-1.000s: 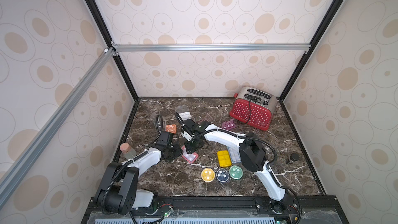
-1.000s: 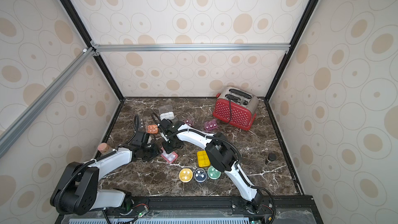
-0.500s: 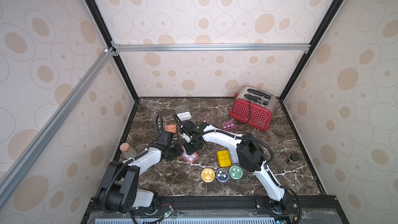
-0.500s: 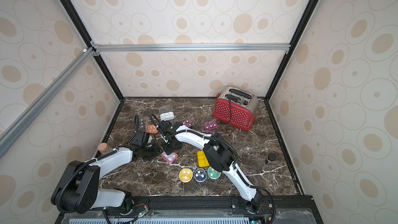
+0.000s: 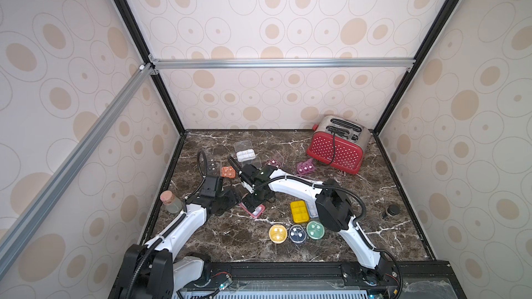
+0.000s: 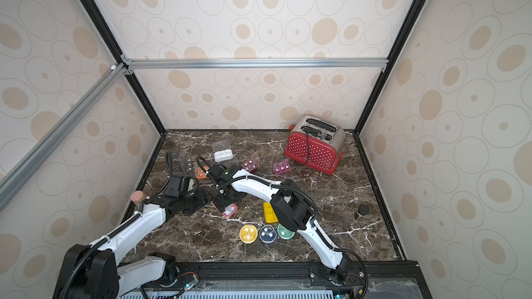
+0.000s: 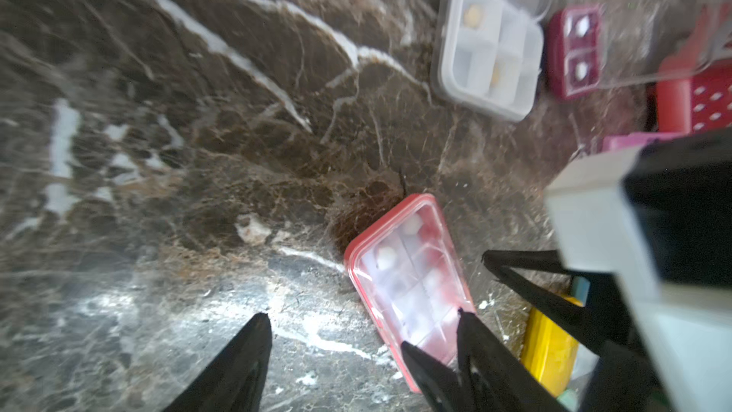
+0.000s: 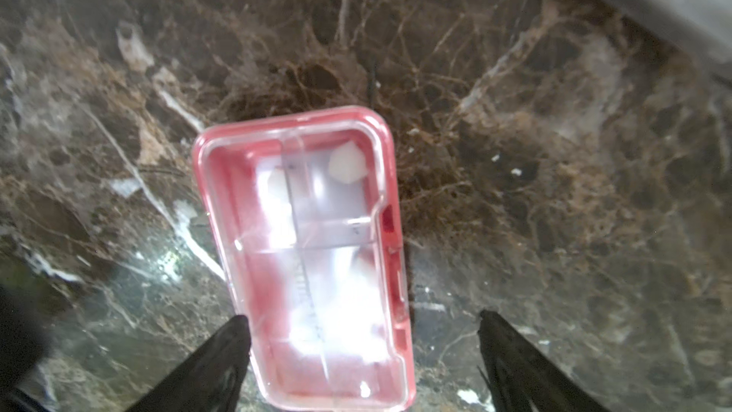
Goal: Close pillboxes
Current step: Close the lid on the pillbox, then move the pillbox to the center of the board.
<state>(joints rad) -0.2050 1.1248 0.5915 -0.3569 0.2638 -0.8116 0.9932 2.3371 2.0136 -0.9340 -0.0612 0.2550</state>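
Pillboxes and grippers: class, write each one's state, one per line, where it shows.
red pillbox, lid closed
white pillbox, lid open
maroon pillbox, lid open
left gripper, jaws open, holding nothing
right gripper, jaws open over the red pillbox

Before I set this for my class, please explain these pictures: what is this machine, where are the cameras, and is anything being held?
These are two white robot arms on a dark marble table. Two pictures look down on the whole scene from above; the other two come from a camera on each arm's wrist. On the table lie small pillboxes, such as a yellow box and a white box with its lid up, plus a red toaster and a corked jar. Both arms reach to a red pillbox, whose clear lid looks shut. The left end effector and the right end effector both stand open, so nothing is held: the red pillbox just lies on the table.
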